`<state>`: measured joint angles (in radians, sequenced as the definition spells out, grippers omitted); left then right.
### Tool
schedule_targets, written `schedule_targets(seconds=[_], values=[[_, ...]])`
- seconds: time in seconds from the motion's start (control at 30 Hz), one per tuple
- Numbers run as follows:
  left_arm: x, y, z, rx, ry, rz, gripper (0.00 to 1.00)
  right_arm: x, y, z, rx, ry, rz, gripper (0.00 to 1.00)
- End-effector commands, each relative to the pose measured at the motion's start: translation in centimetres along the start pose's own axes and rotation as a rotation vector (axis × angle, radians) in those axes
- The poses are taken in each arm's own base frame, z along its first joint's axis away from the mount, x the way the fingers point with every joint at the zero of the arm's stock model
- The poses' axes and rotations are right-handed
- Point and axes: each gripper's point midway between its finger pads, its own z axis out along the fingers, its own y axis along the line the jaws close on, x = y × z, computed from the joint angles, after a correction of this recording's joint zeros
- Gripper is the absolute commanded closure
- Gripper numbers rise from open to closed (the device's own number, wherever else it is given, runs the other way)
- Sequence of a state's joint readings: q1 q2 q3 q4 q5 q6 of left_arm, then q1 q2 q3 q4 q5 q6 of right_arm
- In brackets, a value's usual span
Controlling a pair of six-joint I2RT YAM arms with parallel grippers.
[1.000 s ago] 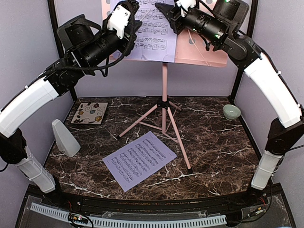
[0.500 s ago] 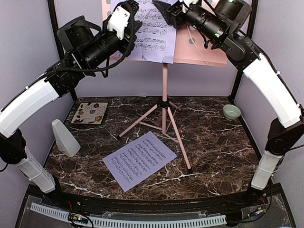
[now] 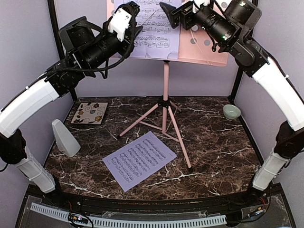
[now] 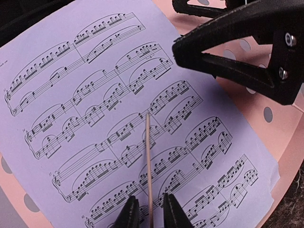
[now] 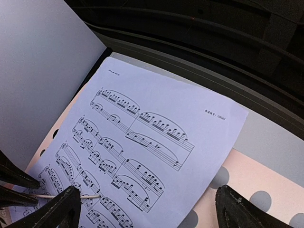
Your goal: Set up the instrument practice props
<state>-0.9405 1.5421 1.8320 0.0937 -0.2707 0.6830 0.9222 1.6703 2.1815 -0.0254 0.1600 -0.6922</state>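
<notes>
Spreading from narrow to wide, the right claw [image 3: 168, 12] has also drawn up and back off the lavender page [image 3: 152, 28], which now rests a little further right on the pink music stand [image 3: 199, 47]. The left claw [image 4: 151, 211] is narrowly parted, with a thin tan rod [image 4: 148, 156] running between its fingertips over the page. The page's right edge lies inside the perforated plate, with bare pink beyond it.

A pale-green bowl [image 3: 231, 111] stands by the tabletop's [image 3: 213, 147] right rear corner. A second page [image 3: 138, 160] lies flat in front of the tripod legs. The grey metronome [image 3: 65, 137] stands near the left edge, with a floral tile [image 3: 89, 113] behind it.
</notes>
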Motion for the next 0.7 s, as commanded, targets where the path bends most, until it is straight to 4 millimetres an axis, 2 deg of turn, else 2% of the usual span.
schedule_targets(seconds=[0.0,0.03,0.07,0.27,0.43,0.67], values=[[-1.4,2.0,-1.5,-0.035,-0.026,-0.021,0.76,-3.2,-4.4,-2.3,0.12,-0.059,0.11,0.01],[-1.4,2.0,-1.5,-0.033,-0.027,-0.023,0.75,-4.3,-5.5,-3.4,0.13,-0.08,0.137,0.02],[-1.5,2.0,-1.5,-0.033,-0.027,-0.027,0.74,-4.7,-5.7,-3.7,0.127,-0.086,0.163,0.03],[-2.1,2.4,-2.0,-0.025,-0.047,-0.057,0.7,-4.8,-6.2,-5.0,0.101,-0.057,0.302,0.09],[-2.4,3.3,-2.8,-0.041,-0.039,-0.126,0.62,-3.8,-5.7,-5.9,0.07,0.001,0.473,0.2],[-0.4,6.2,-4.6,-0.119,0.06,-0.333,0.51,-1.4,-4.1,-7.3,0.041,0.123,0.621,0.28]])
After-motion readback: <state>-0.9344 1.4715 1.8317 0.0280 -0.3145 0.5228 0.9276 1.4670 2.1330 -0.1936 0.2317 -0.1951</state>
